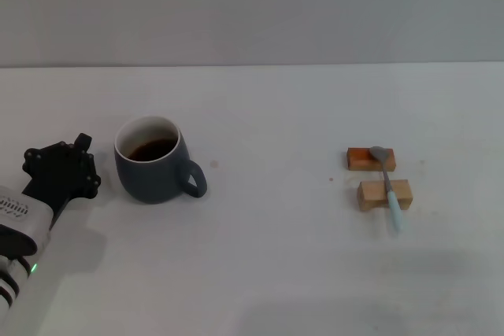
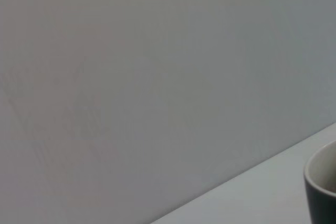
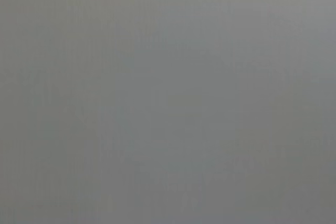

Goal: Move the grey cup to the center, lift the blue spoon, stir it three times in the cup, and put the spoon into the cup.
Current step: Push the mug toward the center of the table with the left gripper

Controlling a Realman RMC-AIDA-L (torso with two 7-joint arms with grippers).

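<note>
Risk: left gripper (image 1: 63,169), at 9 o'clock beside grey cup (image 1: 153,161), could slop its dark liquid when pushing; it's closed.

One grey cup (image 1: 152,169), one blue spoon (image 1: 386,182), and two wooden blocks (image 1: 371,159) (image 1: 373,194) sit on the tabletop (image 1: 268,265). One claw (image 1: 61,171) shows.
</note>
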